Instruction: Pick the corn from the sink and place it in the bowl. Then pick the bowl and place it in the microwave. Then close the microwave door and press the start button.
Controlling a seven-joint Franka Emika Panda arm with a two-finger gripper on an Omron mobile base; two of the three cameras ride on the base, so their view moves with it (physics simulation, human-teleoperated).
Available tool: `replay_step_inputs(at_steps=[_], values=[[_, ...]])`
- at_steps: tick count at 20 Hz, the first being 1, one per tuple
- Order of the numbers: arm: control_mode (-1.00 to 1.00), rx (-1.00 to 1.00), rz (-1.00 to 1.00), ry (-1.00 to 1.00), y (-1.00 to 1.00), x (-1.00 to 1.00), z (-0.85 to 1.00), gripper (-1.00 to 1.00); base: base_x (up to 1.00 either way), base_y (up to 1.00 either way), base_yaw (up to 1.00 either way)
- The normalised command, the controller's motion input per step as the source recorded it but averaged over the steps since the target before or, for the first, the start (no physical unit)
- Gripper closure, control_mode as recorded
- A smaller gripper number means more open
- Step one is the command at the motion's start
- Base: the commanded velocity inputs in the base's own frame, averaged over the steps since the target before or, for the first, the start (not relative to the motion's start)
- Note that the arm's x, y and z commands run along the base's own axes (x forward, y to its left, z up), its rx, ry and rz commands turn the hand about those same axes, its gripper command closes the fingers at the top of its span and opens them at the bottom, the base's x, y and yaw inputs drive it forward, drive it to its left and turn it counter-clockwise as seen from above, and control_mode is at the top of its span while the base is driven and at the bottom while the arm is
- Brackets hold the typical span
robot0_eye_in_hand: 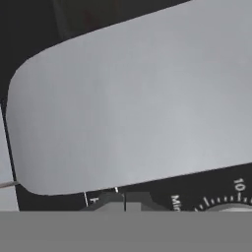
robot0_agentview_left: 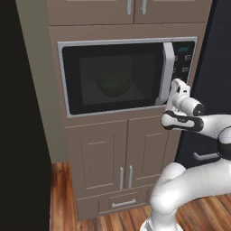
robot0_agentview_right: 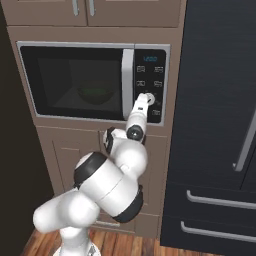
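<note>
The microwave [robot0_agentview_left: 126, 76] is built into the tan cabinet, and its door [robot0_agentview_left: 113, 79] is closed. Through the dark glass I dimly make out the bowl [robot0_agentview_left: 113, 85] [robot0_agentview_right: 94, 94], with a faint green patch in it, the corn [robot0_agentview_right: 92, 91]. My gripper [robot0_agentview_left: 177, 85] [robot0_agentview_right: 145, 98] is pressed against the dark control panel [robot0_agentview_right: 152, 82], just right of the lower end of the curved grey handle [robot0_agentview_left: 168, 72] [robot0_eye_in_hand: 133, 103]. In the hand view the fingertips [robot0_eye_in_hand: 109, 201] stand together, shut on nothing, next to the timer knob [robot0_eye_in_hand: 231, 207]. The sink is out of view.
Tan cabinet doors [robot0_agentview_left: 122, 153] and a drawer [robot0_agentview_left: 124, 203] sit below the microwave. A tall dark fridge [robot0_agentview_right: 220, 125] with silver handles stands close on the right. A dark wall [robot0_agentview_left: 18, 135] rises on the left above the wood floor [robot0_agentview_left: 63, 198].
</note>
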Motion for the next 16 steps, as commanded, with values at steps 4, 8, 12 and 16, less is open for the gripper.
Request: replay_step_inputs(at_steps=[4,8,12,16], values=[[-1.0,0.0,0.01,0.0,0.0,0.31,-0.49,1.0,0.0,0.0,0.0],[-1.0,0.0,0.01,-0.02,0.0,0.14,-0.49,1.0,0.0,0.0,0.0],[-1.0,0.0,0.0,0.0,0.0,0.16,-0.37,1.0,0.0,0.0,0.0],[-1.0,0.0,0.0,0.0,0.0,0.06,-0.19,1.0,0.0,0.0,0.0]])
